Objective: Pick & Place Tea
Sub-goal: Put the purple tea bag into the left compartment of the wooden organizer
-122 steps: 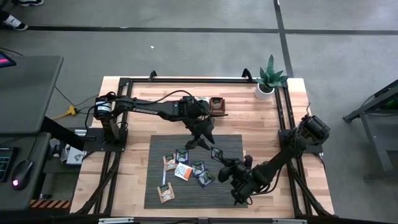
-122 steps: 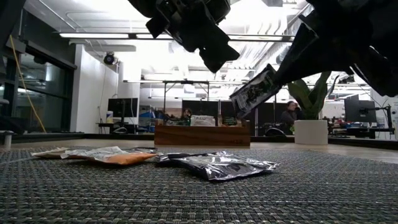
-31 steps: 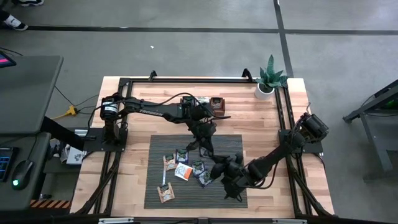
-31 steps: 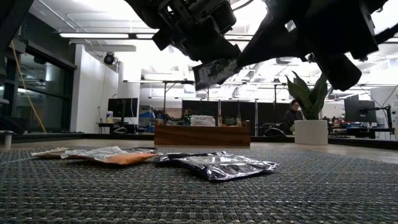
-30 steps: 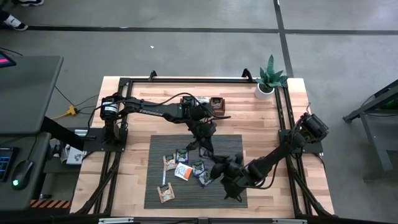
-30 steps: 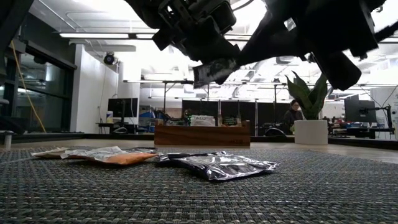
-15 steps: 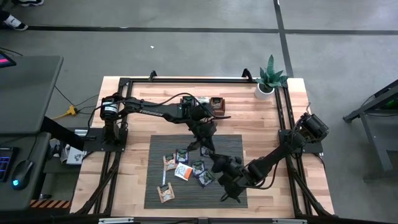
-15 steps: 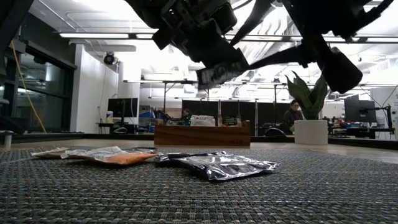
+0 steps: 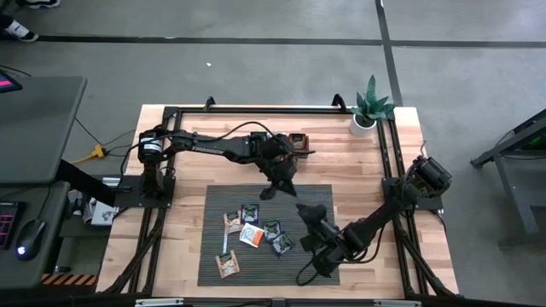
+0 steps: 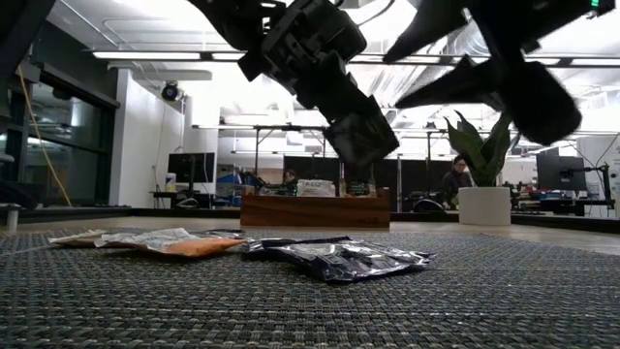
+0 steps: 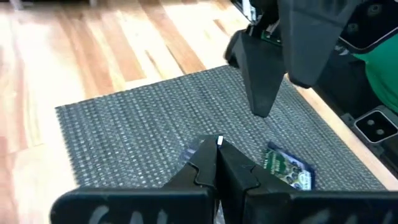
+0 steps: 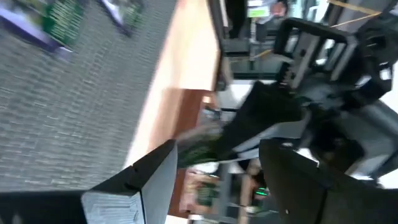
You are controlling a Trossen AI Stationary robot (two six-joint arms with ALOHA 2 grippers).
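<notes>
A dark sachet is held above the mat by the left arm, with the right arm standing free beside it.

The wooden tabletop point(image 9: 188, 230) is covered in the middle by a grey woven mat point(image 9: 316, 194). The left fingers point(image 9: 275, 189) are seen closed on a dark tea sachet point(image 10: 362, 136), raised over the mat's far edge. The right fingers point(image 9: 309, 213) are spread wide and grip nothing. Six tea sachets point(image 9: 252, 232) are left lying on the mat near the right fingers.
</notes>
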